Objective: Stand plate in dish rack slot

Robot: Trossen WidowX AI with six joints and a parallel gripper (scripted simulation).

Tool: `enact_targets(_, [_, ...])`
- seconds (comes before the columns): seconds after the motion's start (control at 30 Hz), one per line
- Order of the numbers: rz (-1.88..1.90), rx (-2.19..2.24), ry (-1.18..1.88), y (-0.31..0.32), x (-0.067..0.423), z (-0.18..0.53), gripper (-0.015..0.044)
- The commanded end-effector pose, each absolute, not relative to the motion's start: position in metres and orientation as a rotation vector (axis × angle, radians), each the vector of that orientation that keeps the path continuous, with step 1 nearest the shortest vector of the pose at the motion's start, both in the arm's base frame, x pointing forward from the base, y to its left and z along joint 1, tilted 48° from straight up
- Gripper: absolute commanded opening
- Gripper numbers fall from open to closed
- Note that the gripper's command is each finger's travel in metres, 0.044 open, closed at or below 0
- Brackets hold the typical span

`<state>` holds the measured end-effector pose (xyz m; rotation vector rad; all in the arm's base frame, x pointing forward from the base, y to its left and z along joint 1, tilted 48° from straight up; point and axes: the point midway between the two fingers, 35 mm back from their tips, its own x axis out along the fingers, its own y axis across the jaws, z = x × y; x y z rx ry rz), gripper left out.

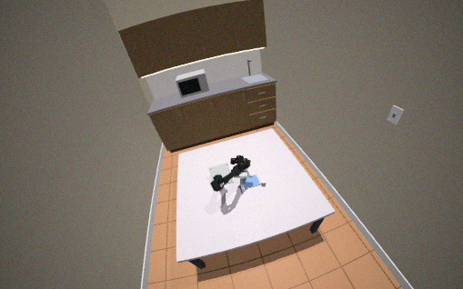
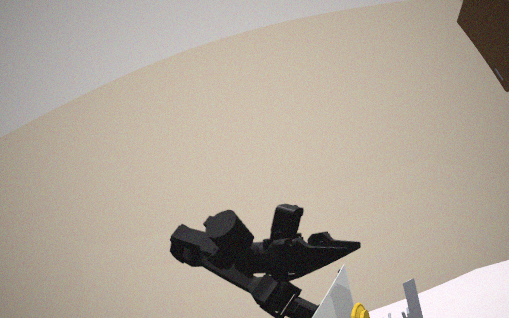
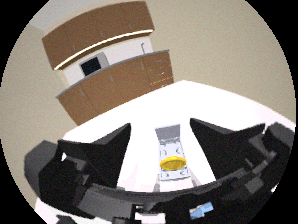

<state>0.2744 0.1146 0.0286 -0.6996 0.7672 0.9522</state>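
One black arm [image 1: 227,175] reaches across the white surface [image 1: 266,214] in the top view, and to its right lies one pale blue patch [image 1: 250,182], too small there to make out. In the exterior view the pincer [image 2: 339,246] hangs raised above the surface, its tips pointing right; below and right of it one yellow plate [image 2: 359,311] peeks up at the picture's bottom edge, with a grey upright of the dish rack [image 2: 412,296] just beside it. In the wrist view the two dark fingers stand spread wide, released, with nothing between them. Between them, farther down, one plate [image 3: 174,161] stands on edge in one dish rack [image 3: 168,137], its yellow rim seen as a thin flattened oval. The plate's face looks along the rack's long axis and its edge runs across the rails.
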Motion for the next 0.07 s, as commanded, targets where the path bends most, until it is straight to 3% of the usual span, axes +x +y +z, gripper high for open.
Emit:
enact_targets(0.0, [0.904,-0.670,0.861,0.1166,0.2742,0.0306,0.0400])
enact_targets(0.03, [0.888,-0.661,0.894,0.1170,0.2730,0.0307,0.0400])
